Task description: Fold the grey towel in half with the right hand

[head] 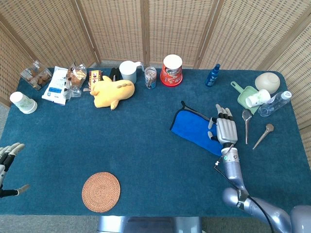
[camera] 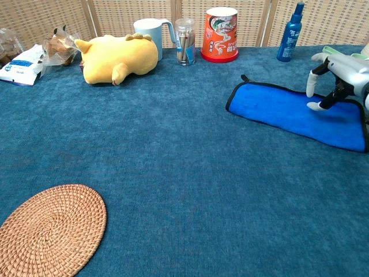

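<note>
Right hand (head: 225, 130) lay over the right end of the towel (head: 194, 127), fingers spread and extended toward the far side of the table, holding nothing; in the chest view that hand (camera: 340, 78) hovered just above the cloth with its thumb tip down near the fabric, though whether it actually touched could not be told. That towel (camera: 288, 109) showed as bright blue with a dark border, not grey, and lay flat on the blue table cloth (head: 146, 145) right of centre, angled with its left end further from the robot. Just right of the hand lay two spoons (head: 246, 124), and beyond them a green dustpan-like tray (head: 243, 97), a white cup (head: 256, 98), a clear bottle (head: 275, 103) and a beige round thing (head: 267, 82). Along the far edge stood a blue spray bottle (head: 212, 75), a red tub (head: 171, 70), a glass jar (head: 150, 77), a pale mug (head: 128, 71) and a yellow plush toy (head: 112, 90), with snack packets (head: 58, 83) and a paper cup (head: 22, 102) further left. A woven coaster (head: 100, 191) sat near the front edge. Left hand (head: 7, 162) hung at the left table edge, fingers apart and empty.
</note>
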Action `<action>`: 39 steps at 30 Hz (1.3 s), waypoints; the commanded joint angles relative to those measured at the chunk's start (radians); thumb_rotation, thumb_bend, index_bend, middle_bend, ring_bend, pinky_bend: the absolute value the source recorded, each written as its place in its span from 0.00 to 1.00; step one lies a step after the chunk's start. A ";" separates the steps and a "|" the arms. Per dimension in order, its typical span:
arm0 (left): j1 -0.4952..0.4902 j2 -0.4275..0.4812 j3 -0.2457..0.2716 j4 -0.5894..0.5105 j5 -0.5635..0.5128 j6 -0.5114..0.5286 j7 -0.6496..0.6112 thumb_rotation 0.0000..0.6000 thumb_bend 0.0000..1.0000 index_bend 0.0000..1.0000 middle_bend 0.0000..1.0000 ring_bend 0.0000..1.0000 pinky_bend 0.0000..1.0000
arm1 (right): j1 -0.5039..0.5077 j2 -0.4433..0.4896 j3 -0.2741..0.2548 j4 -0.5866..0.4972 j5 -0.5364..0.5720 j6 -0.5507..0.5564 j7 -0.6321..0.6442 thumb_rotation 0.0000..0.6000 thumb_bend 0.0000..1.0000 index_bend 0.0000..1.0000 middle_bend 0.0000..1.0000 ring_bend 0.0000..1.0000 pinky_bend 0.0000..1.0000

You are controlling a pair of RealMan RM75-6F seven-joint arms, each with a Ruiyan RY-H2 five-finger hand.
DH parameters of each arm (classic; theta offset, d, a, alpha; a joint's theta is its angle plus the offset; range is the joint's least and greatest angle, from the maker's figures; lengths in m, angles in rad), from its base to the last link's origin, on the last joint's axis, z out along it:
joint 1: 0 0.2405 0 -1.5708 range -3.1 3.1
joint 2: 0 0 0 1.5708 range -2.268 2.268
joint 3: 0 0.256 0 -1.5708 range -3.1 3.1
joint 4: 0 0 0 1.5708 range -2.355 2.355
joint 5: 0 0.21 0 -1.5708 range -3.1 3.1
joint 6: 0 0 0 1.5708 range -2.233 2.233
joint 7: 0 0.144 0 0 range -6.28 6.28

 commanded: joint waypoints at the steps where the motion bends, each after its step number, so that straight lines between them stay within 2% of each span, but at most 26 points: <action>1: -0.002 -0.001 -0.001 0.000 -0.005 -0.003 0.002 1.00 0.16 0.00 0.00 0.00 0.00 | 0.020 -0.022 0.009 0.035 0.032 -0.019 -0.029 1.00 0.29 0.58 0.00 0.00 0.00; 5: -0.003 -0.004 -0.003 0.000 -0.011 -0.006 0.011 1.00 0.16 0.00 0.00 0.00 0.00 | 0.037 -0.031 0.020 0.058 0.062 -0.034 -0.047 1.00 0.30 0.55 0.00 0.00 0.00; 7: -0.004 -0.004 -0.004 -0.001 -0.015 -0.007 0.012 1.00 0.16 0.00 0.00 0.00 0.00 | 0.041 -0.031 0.022 0.064 0.072 -0.039 -0.055 1.00 0.29 0.50 0.00 0.00 0.00; 10: -0.004 -0.005 -0.006 -0.001 -0.022 -0.008 0.016 1.00 0.16 0.00 0.00 0.00 0.00 | 0.042 -0.022 0.023 0.054 0.087 -0.050 -0.058 1.00 0.29 0.37 0.00 0.00 0.00; 12: -0.006 -0.007 -0.006 -0.002 -0.024 -0.012 0.020 1.00 0.16 0.00 0.00 0.00 0.00 | 0.039 -0.010 0.018 0.039 0.086 -0.054 -0.053 0.96 0.30 0.31 0.00 0.00 0.00; 15: -0.008 -0.008 -0.005 -0.004 -0.025 -0.018 0.026 1.00 0.16 0.00 0.00 0.00 0.00 | 0.035 0.002 0.013 0.026 0.088 -0.058 -0.049 0.84 0.30 0.29 0.00 0.00 0.00; 18: -0.006 -0.007 -0.004 -0.006 -0.022 -0.015 0.028 1.00 0.16 0.00 0.00 0.00 0.00 | 0.035 0.011 0.009 0.020 0.094 -0.062 -0.052 0.80 0.29 0.27 0.00 0.00 0.00; 28: -0.002 -0.003 -0.002 -0.006 -0.016 -0.009 0.015 1.00 0.16 0.00 0.00 0.00 0.00 | 0.018 0.054 0.012 -0.068 0.071 -0.038 0.005 0.78 0.29 0.23 0.00 0.00 0.00; 32: -0.001 -0.002 -0.004 -0.004 -0.014 -0.003 0.012 1.00 0.16 0.00 0.00 0.00 0.00 | -0.007 0.128 0.010 -0.199 -0.019 0.003 0.075 0.76 0.25 0.20 0.00 0.00 0.00; 34: -0.001 -0.002 -0.004 -0.001 -0.009 -0.001 0.013 1.00 0.16 0.00 0.00 0.00 0.00 | -0.019 0.170 -0.011 -0.240 -0.106 0.019 0.122 0.72 0.13 0.10 0.00 0.00 0.00; 36: 0.004 -0.003 -0.004 0.001 -0.010 0.009 0.029 1.00 0.16 0.00 0.00 0.00 0.00 | -0.030 0.207 -0.053 -0.238 -0.259 0.067 0.188 0.68 0.01 0.01 0.00 0.00 0.00; 39: 0.014 -0.005 -0.006 -0.008 -0.023 0.026 0.060 1.00 0.16 0.00 0.00 0.00 0.00 | -0.049 0.219 -0.125 -0.166 -0.472 0.190 0.303 0.61 0.00 0.00 0.00 0.00 0.01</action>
